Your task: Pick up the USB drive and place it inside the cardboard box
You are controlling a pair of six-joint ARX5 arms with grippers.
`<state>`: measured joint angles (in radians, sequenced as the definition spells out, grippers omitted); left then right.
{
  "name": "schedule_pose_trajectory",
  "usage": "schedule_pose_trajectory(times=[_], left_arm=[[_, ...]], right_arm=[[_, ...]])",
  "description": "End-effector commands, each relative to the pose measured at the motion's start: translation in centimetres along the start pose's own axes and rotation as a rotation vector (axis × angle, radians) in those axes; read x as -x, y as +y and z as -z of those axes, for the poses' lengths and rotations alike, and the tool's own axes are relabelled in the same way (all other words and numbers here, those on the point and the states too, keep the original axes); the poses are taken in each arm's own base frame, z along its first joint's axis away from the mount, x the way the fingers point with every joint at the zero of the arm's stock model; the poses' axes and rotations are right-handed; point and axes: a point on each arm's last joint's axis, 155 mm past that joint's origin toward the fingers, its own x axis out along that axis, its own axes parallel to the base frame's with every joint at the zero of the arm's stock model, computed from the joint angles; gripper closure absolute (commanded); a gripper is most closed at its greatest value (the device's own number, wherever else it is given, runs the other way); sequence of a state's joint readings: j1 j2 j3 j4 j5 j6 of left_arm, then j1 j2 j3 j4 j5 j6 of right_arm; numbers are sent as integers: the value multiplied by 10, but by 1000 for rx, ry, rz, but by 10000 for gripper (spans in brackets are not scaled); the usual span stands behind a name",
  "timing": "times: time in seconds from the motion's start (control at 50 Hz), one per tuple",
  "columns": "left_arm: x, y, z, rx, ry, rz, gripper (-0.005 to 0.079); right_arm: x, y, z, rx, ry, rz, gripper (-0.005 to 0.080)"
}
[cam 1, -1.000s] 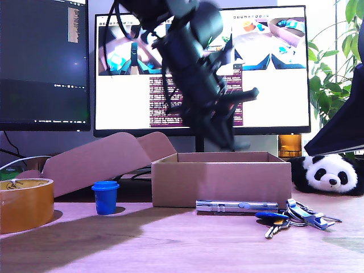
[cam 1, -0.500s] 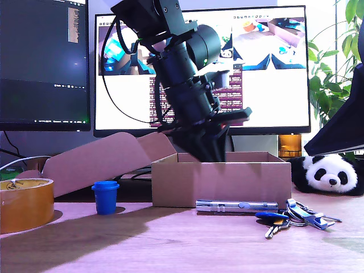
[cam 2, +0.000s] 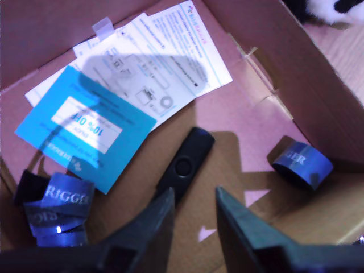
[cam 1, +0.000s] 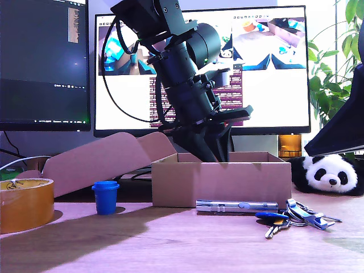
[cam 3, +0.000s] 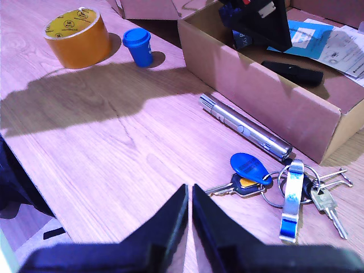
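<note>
Across the exterior view from its left: the tape roll (cam 1: pixel 25 203) and the small blue cup (cam 1: pixel 105 197) stand on the counter (cam 1: pixel 187 244) well clear of the work, then the cardboard box (cam 1: pixel 222 182) sits near the middle with my first arm reaching down into it. My first claw (cam 2: pixel 193 219) hangs inside the box with its jaws a little apart and nothing between them. The USB drive (cam 2: pixel 185 164) lies flat on the box floor just beyond the fingertips, beside the blue coupon (cam 2: pixel 85 128) and the white leaflets (cam 2: pixel 165 57).

The placing looks done, so the step in hand is, I judge, to withdraw. Done well, that means lifting straight up along the line of the arm, jaws left as they are, so that neither fingertip drags the drive or catches a leaflet. The near wall and the raised flap (cam 1: pixel 108 156) stand close; sideways travel should wait until the claw is above the rim.

Further to the exterior view's right, the silver pen-like tube (cam 1: pixel 236 206) lies against the box front and the keys (cam 1: pixel 296 215) just beside it. My second claw (cam 3: pixel 189 213) hovers over bare counter, jaws nearly closed, holding nothing.
</note>
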<state>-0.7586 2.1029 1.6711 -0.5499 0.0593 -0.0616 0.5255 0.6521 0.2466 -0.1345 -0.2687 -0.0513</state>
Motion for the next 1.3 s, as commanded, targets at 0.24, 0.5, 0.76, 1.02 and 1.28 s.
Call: schedule_pose_trajectory(times=[0.24, 0.5, 0.76, 1.02, 1.28], left_arm=[[17, -8, -12, -47, -42, 22, 766], [63, -18, -49, -67, -180, 32, 766], [104, -25, -74, -90, -295, 46, 766], [140, -34, -73, -124, -432, 90, 766], [163, -9, -37, -125, -563, 73, 766]], right_arm=[[4, -39, -14, 2, -57, 195, 765], [12, -67, -18, -42, -81, 288, 765], [18, -79, -25, -70, -122, 301, 765], [21, -83, -29, -81, -145, 291, 765], [21, -80, -33, -75, -160, 272, 765]])
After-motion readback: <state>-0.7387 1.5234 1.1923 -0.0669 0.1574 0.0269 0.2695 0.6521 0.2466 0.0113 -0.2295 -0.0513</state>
